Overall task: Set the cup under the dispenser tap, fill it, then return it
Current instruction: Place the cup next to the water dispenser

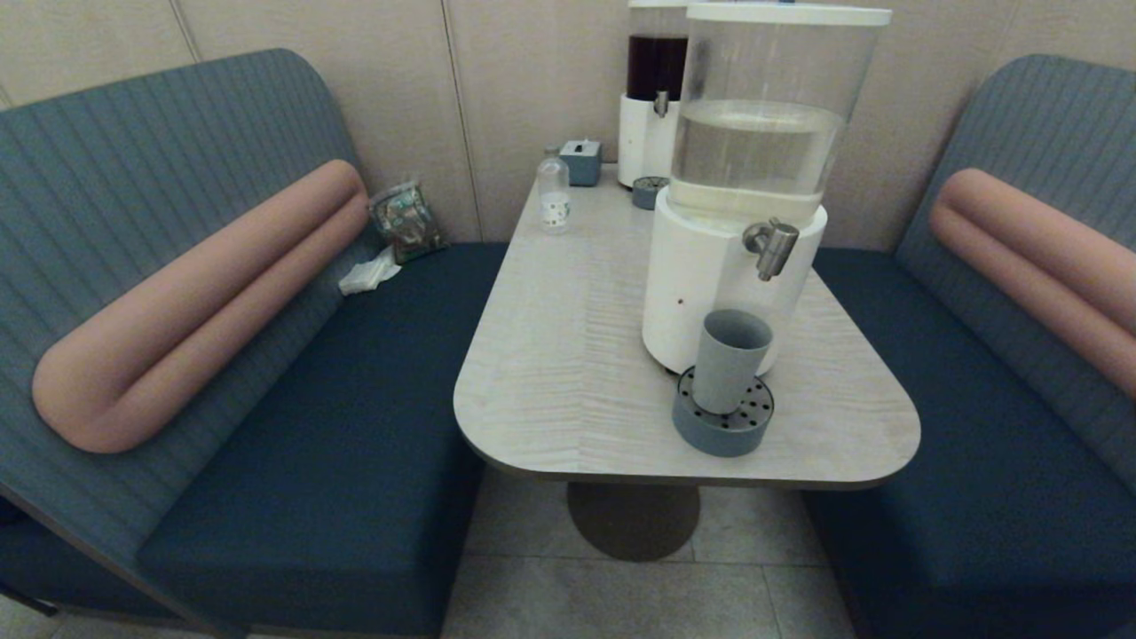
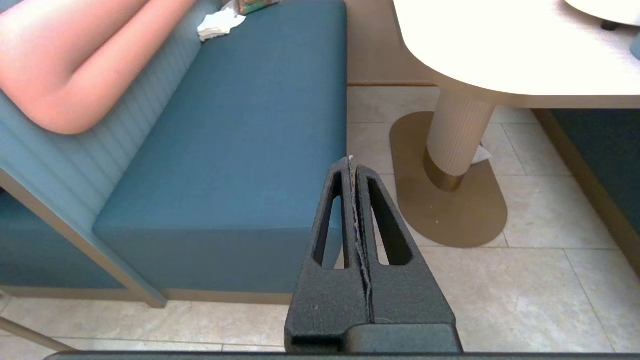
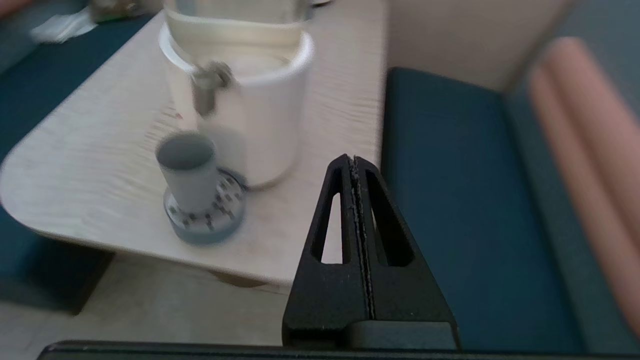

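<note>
Plain matte grey-blue handleless tumbler cup (image 1: 730, 358): upright on the squat round grey-blue drip tray with perforated top (image 1: 722, 417), near the front edge of the pale wood-grain tabletop (image 1: 568, 355). Mouth open upward, directly below the short brushed-metal cylindrical dispenser tap (image 1: 771, 246), with a clear gap between tap and cup rim. Contents of the cup not discernible.

Large dispenser with clear tank and white base (image 1: 719, 284): just behind the drip tray, tank roughly half full of clear liquid.

Right tool (image 3: 354, 159): fingers pressed fully together, holding nothing, positioned off the tabletop edge over the dark blue bench seat (image 3: 450, 200) on the robot's right (not visible in the head view). In the right wrist view, cup (image 3: 187, 170), drip tray (image 3: 206, 220) and tap (image 3: 207, 85) well apart from the tool.

Left tool (image 2: 352, 161): fingers closed flat against each other, empty, parked low over the tiled floor (image 2: 500, 290) beside the left-hand bench seat (image 2: 240, 150), away from the tabletop.

Further back on the tabletop: small clear bottle with white label (image 1: 554, 193), small grey-blue box (image 1: 581, 161), slimmer dispenser with dark tank (image 1: 655, 93) and a second small round tray (image 1: 649, 191) before it.

On the left bench: crumpled white tissue (image 1: 369, 272) and a patterned packet (image 1: 406, 220).
</note>
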Tool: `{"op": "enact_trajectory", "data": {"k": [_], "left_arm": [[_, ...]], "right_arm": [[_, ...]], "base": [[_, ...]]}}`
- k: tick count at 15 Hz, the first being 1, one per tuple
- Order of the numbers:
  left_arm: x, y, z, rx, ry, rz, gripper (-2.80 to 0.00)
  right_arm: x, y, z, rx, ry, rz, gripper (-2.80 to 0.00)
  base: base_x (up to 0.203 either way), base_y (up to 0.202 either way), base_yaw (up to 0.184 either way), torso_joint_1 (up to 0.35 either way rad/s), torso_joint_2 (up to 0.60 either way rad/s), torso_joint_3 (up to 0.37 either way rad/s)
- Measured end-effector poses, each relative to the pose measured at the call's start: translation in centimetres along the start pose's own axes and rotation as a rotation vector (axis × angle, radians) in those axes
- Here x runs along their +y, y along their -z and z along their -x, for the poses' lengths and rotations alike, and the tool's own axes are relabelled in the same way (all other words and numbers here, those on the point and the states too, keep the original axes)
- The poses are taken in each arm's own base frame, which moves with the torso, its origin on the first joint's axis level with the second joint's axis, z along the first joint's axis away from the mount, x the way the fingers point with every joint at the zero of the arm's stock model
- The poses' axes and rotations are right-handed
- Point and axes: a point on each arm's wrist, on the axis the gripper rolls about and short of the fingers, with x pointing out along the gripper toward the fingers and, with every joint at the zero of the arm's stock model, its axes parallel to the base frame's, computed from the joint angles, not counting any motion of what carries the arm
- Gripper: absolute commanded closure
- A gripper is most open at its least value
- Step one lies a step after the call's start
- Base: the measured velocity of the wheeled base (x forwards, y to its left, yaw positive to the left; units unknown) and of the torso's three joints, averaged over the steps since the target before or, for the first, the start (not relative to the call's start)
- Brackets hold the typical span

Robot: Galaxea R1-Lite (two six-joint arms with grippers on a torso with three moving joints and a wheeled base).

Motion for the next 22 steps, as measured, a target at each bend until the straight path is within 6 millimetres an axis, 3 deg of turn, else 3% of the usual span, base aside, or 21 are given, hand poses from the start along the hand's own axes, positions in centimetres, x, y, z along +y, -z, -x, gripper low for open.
{"op": "enact_trajectory", "data": {"k": [4,8,13,17,22], "left_arm": [[0.0,0.0,0.0,0.0,-0.001,0.0,0.0],[0.0,0.0,0.0,0.0,-0.001,0.0,0.0],[0.0,0.0,0.0,0.0,0.0,0.0,0.0],[0.0,0.0,0.0,0.0,-0.001,0.0,0.0],[0.0,0.0,0.0,0.0,0.0,-0.001,0.0]], "right_arm": [[0.5,6.1,7.0,-0.046,0.035,0.003,0.0],[1.4,13.6,10.1,-0.031,0.046,0.004,0.0],[2.3,21.4,10.6,0.02,0.04,0.003,0.0],[2.8,25.9,9.6,0.108,0.026,-0.011,0.0],[3.0,27.3,9.1,0.111,0.002,-0.05,0.0]], "base": [[0.0,0.0,0.0,0.0,0.0,0.0],[0.0,0.0,0.0,0.0,0.0,0.0],[0.0,0.0,0.0,0.0,0.0,0.0],[0.0,0.0,0.0,0.0,0.0,0.0],[0.0,0.0,0.0,0.0,0.0,0.0]]}}
